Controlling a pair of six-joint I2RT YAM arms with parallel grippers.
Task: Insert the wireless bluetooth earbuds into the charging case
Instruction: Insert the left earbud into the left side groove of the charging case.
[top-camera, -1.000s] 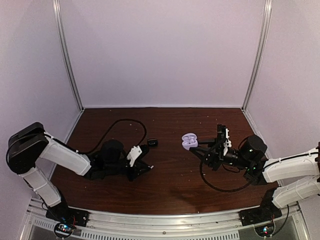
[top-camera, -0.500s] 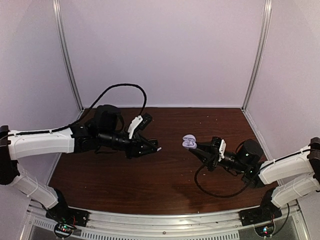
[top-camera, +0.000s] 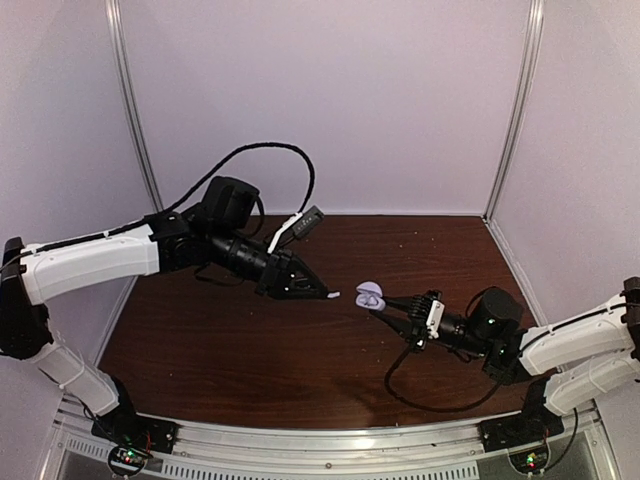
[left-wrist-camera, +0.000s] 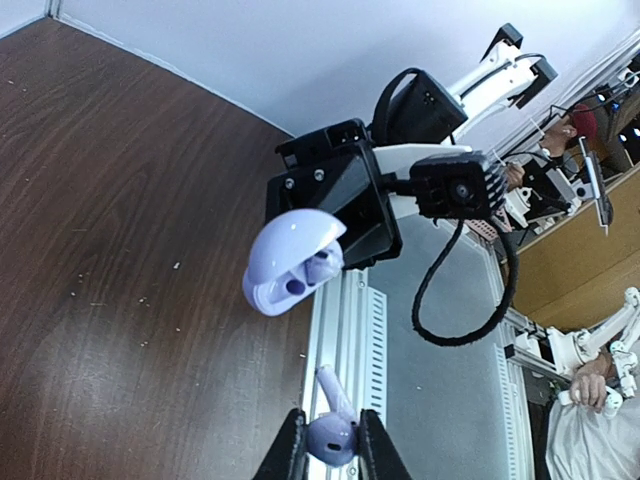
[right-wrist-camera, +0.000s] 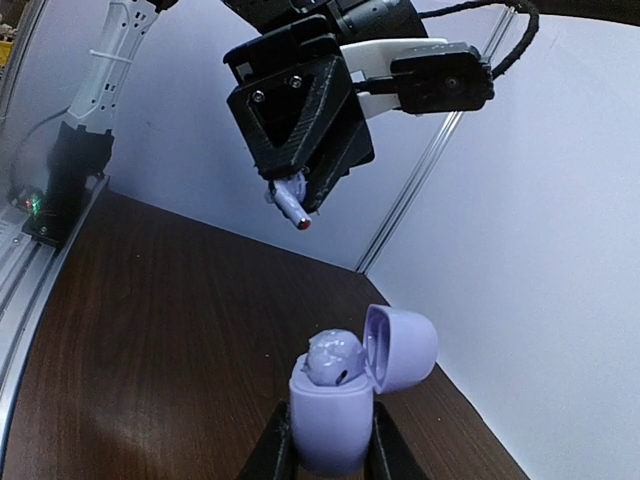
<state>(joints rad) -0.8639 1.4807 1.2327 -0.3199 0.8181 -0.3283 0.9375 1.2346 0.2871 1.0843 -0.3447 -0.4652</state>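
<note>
My right gripper (top-camera: 385, 306) is shut on the lower half of the pale lavender charging case (top-camera: 370, 296) and holds it upright above the table. In the right wrist view the case (right-wrist-camera: 333, 418) has its lid (right-wrist-camera: 402, 346) swung open to the right. One earbud (right-wrist-camera: 334, 360) sits in the near slot. My left gripper (top-camera: 322, 294) is shut on the other earbud (top-camera: 333, 295), just left of the case and apart from it. The left wrist view shows that earbud (left-wrist-camera: 332, 438) pinched by its bulb, stem pointing at the open case (left-wrist-camera: 283, 268).
The dark wooden table (top-camera: 300, 370) is boxed in by pale walls with metal posts (top-camera: 140, 130) at the back corners. A metal rail (top-camera: 320, 436) runs along the near edge. The right arm's black cable (top-camera: 430, 400) loops above the table.
My left arm has risen off the table and swung right, bringing the earbud up close to the case. The right gripper has carried the case a little to the left.
</note>
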